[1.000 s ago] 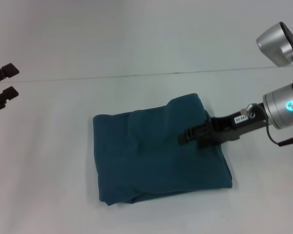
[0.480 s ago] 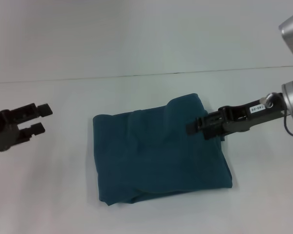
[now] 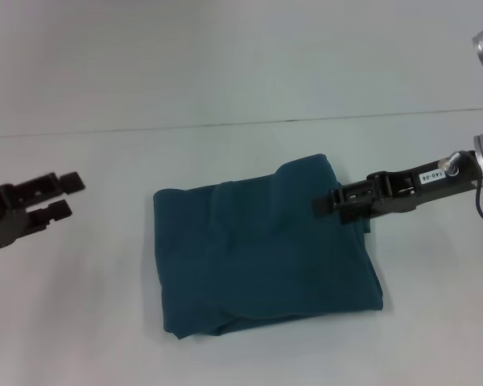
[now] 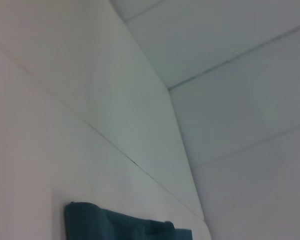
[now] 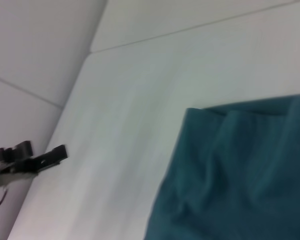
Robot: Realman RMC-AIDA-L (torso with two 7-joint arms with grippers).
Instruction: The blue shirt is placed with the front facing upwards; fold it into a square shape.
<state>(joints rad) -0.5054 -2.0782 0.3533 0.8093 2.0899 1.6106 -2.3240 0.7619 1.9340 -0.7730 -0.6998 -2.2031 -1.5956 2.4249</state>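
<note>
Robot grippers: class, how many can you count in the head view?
2. The left gripper hovers over bare white table, left of the folded dark teal-blue cotton shirt. The right gripper is over the shirt's right edge.

Plain teal-blue shirt (image 3: 262, 253), white table (image 3: 225, 72)

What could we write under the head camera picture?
Folded blue shirt on the table, open left gripper beside it, right gripper above its edge.

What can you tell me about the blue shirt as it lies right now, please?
The blue shirt is dark teal, soft-looking fabric, folded into a rough rectangle lying flat on the white table. No print shows. Its surface is lightly wrinkled, with layered edges along the near side. The right gripper is over its far right edge.
</note>
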